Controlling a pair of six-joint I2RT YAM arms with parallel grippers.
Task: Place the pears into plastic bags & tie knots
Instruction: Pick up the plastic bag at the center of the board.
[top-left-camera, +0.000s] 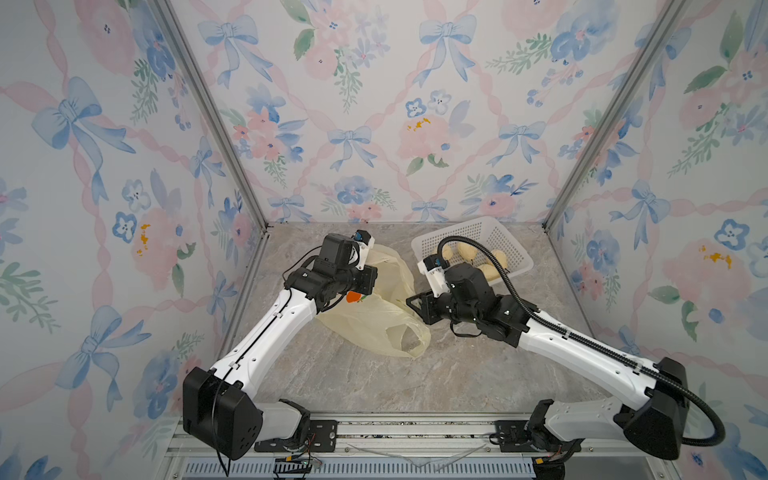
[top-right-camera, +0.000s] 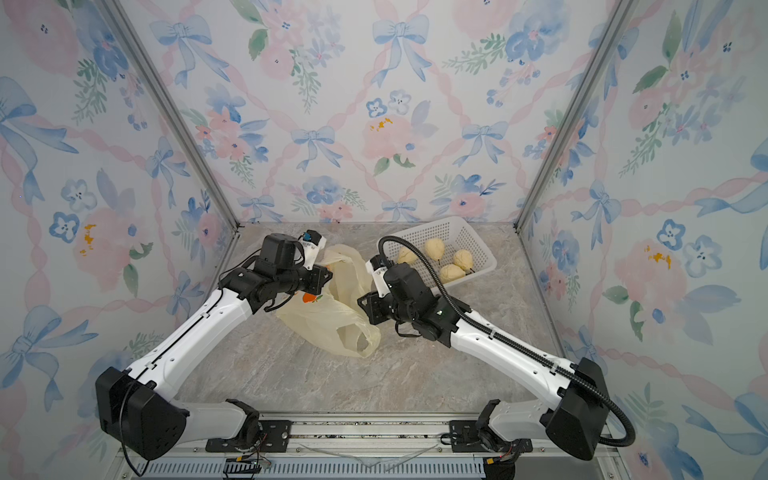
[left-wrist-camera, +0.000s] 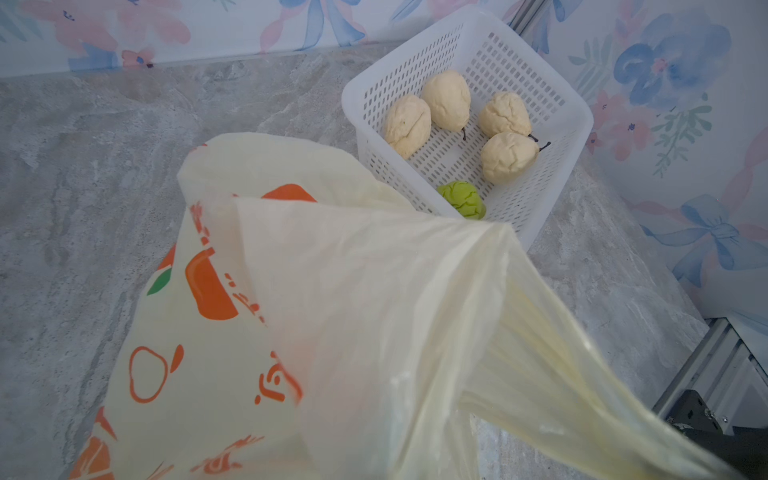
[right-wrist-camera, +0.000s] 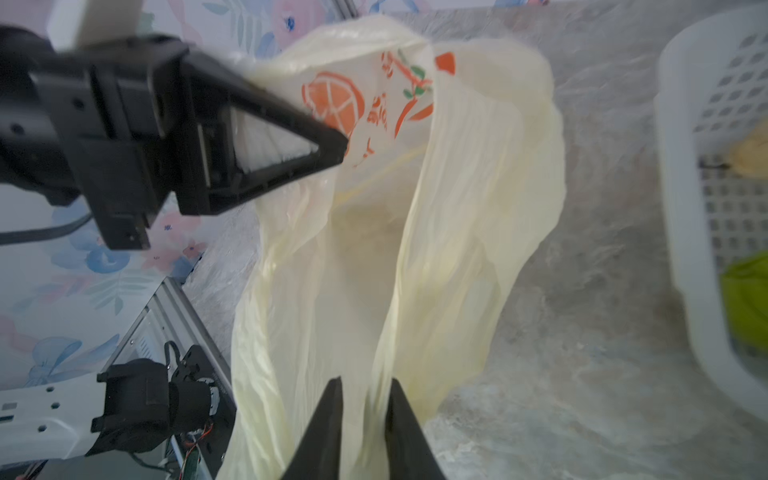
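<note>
Just beside the bag (left-wrist-camera: 374, 311), the white basket (left-wrist-camera: 582, 120) holds all five pears (left-wrist-camera: 446, 99).

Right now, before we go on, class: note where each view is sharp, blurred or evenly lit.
Right wrist view: soft throughout, the white basket and the right gripper's fingers blurred. Left wrist view: the pears crisp, the near bag soft. Both top views: even light, faint shadows on the table.

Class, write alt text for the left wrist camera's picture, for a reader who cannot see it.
A thin pale-yellow plastic bag printed with orange fruit fills the foreground, pulled taut toward the camera. Behind it, on a grey marbled tabletop, a white perforated basket holds four cream pears and one green pear.
</note>
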